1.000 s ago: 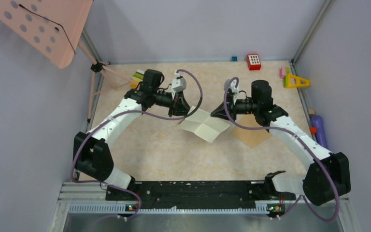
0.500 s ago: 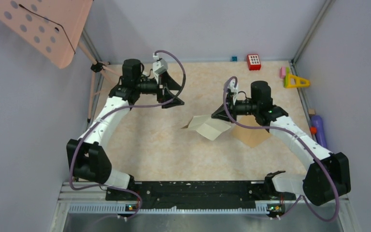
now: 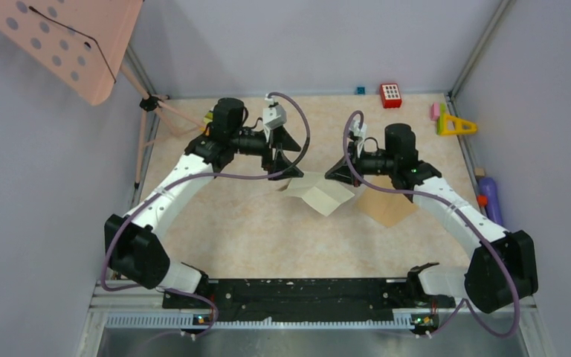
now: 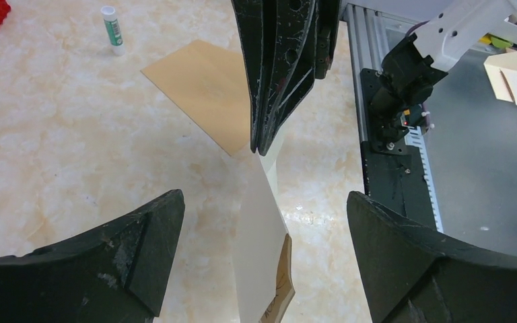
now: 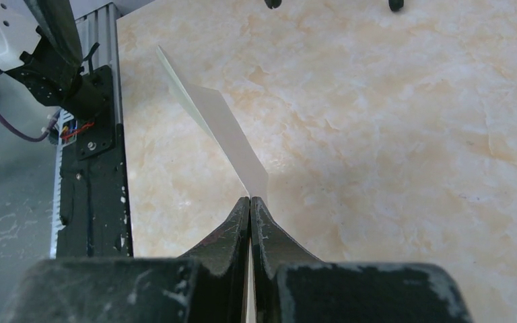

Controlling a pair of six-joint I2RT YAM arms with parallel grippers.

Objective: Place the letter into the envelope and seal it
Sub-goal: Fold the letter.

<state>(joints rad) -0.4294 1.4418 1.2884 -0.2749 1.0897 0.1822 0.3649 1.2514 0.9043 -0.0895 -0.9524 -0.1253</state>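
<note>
top external view: on the table (image 3: pixel 253 230) the left arm has swung back in after pulling away toward the far wall half a second ago. before that it pinched the letter's left corner and the sheet was stretched open between both arms. now the letter (image 3: pixel 326 195) has slumped into a smaller, creased shape. it hangs from its right edge near the middle of the table, well above the surface. the envelope (image 3: pixel 386 210) lies flat just to the right of it, partly under the right arm, and has not moved. whether its flap is open i cannot tell. the left gripper (image 3: pixel 291 155) is spread wide with nothing in it. in the left wrist view its fingers stand either side of the letter's free edge without touching it. the right gripper (image 5: pixel 250 200) stays clenched on the letter. so the release looks like a change of grip, and the left seems set to pinch again. insertion has not begun. a glue stick (image 4: pixel 112 28) lies beyond the envelope.
</note>
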